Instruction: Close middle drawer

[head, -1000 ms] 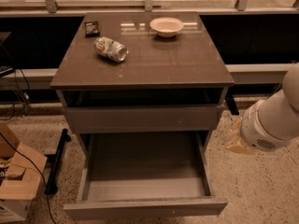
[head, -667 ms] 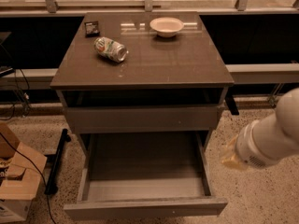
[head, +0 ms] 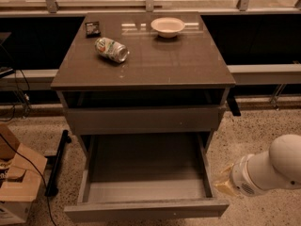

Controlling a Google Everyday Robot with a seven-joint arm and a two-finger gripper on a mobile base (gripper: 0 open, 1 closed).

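With the pulled-out middle drawer [head: 146,210] just left of your hand [head: 225,185], whose opening I cannot tell, bring it before the front panel's centre and push straight in.

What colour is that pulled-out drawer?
Middle drawer: grey, camera view. Gripper hangs by its right front corner.

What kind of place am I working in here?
Probably an office or lab space: speckled hard floor, grey drawer cabinet, cardboard box on the ground. The hand sits by the right front corner of the open middle drawer.
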